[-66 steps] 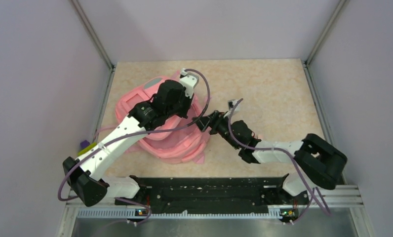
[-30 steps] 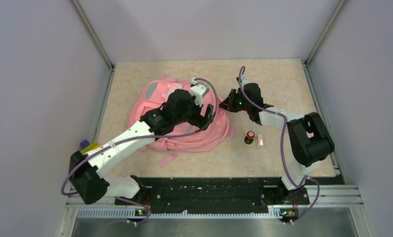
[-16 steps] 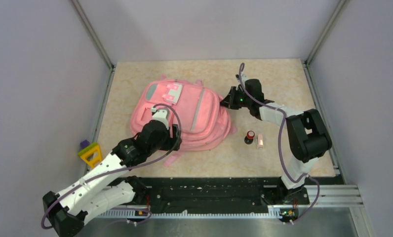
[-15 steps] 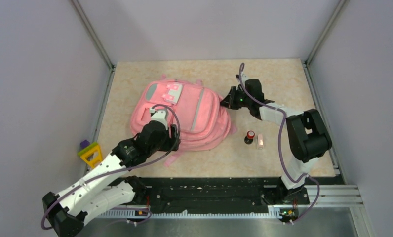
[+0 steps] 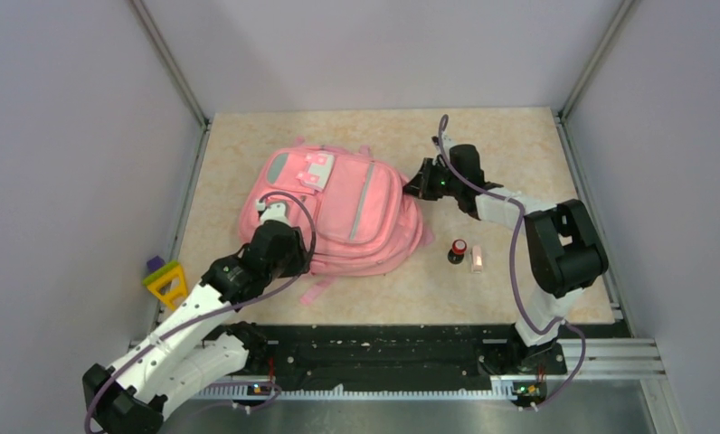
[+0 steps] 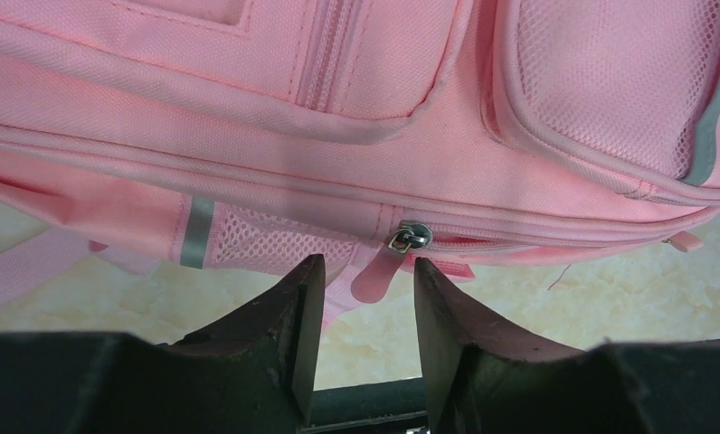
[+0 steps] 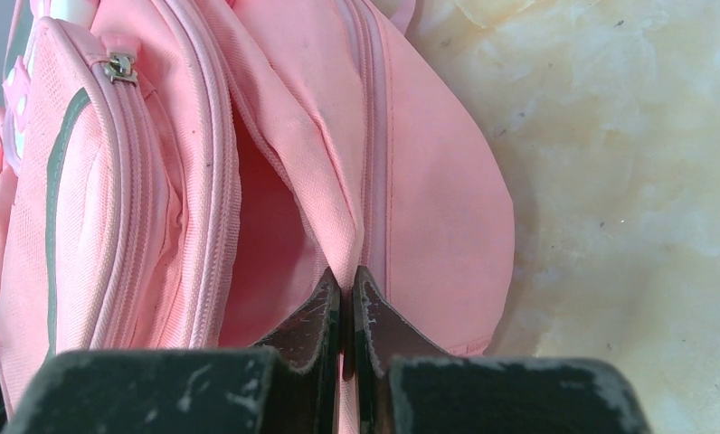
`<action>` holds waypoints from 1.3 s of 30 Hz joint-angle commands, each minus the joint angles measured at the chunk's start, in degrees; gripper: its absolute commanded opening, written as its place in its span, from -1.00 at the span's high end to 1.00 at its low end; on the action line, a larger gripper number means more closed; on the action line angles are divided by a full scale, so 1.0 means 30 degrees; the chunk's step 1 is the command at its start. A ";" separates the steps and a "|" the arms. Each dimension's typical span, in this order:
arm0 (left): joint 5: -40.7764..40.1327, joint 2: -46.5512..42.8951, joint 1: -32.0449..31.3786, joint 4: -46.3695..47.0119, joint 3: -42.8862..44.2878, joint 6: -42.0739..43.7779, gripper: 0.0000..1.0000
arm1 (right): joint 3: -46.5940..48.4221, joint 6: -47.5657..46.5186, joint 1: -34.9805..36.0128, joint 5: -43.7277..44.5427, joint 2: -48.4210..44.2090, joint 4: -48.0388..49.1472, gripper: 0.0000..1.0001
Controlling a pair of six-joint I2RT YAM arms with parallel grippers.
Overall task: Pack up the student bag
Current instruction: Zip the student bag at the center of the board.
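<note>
The soft, limp student bag (image 5: 338, 212) lies flat at 10 o'clock on the surface (image 5: 519, 289). The right tool (image 7: 343, 294) clamps its 3 o'clock fabric fold (image 7: 325, 208). The left tool (image 6: 361, 298), jaws apart, straddles the zipper pull (image 6: 379, 271), probably the best hold.

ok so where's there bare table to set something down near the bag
Free: the table strip behind the student bag, and the near stretch between the red-capped bottle and the base rail. Crowded: the bag's right edge, pinched by the right gripper, and its near-left side by the left gripper.
</note>
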 commanded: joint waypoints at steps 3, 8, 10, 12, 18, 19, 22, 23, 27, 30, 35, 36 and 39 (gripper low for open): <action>0.1335 0.0107 0.0637 0.1417 -0.0660 0.0137 0.10 | 0.0587 0.0126 -0.0077 -0.0803 -0.0001 0.1033 1.00; 0.2011 0.0374 0.0707 0.2025 -0.0716 0.0451 0.58 | 0.0590 0.0237 -0.0066 -0.0868 0.0055 0.1078 1.00; 0.2588 0.0211 0.0688 0.2372 -0.0550 0.1171 0.87 | 0.0589 0.0263 -0.0066 -0.0870 0.0100 0.1124 1.00; 0.2780 0.0221 0.0709 0.1932 0.0215 0.2061 1.00 | 0.0567 0.0272 -0.0073 -0.0892 0.0165 0.1124 1.00; 0.4023 0.1093 0.0692 0.0191 0.2939 0.3887 1.00 | 0.0314 0.0446 -0.0069 -0.0708 0.0134 0.1257 1.00; 0.4907 0.1431 0.0686 0.0267 0.3151 0.3864 1.00 | 0.0092 0.0636 -0.0056 -0.0495 0.0041 0.1364 1.00; 0.6978 0.2545 0.0341 0.1256 0.3407 0.3423 1.00 | -0.0901 0.1244 0.0032 0.0640 -0.0534 0.2079 1.00; 0.7326 0.3056 0.0049 0.1737 0.3426 0.3268 1.00 | -0.1284 0.1457 0.0097 0.0941 -0.0761 0.2470 1.00; 0.7238 0.4645 -0.1300 0.3216 0.3764 0.2425 1.00 | -0.2673 0.2164 0.0475 0.2371 -0.1750 0.3835 1.00; 0.6908 0.5785 -0.2511 0.4901 0.3946 0.1497 1.00 | -0.4089 0.3209 0.0914 0.3712 -0.2402 0.5588 1.00; 0.6912 0.8491 -0.4666 0.8453 0.4122 -0.0088 1.00 | -0.5462 0.4602 0.2403 0.5908 -0.2706 0.8312 1.00; 0.6781 0.9185 -0.5103 0.8690 0.4464 -0.0145 1.00 | -0.5314 0.4613 0.2682 0.6064 -0.2596 0.8497 1.00; 0.6581 1.1380 -0.6041 0.8633 0.5914 -0.0158 1.00 | -0.4941 0.4780 0.3066 0.6156 -0.2180 0.8823 1.00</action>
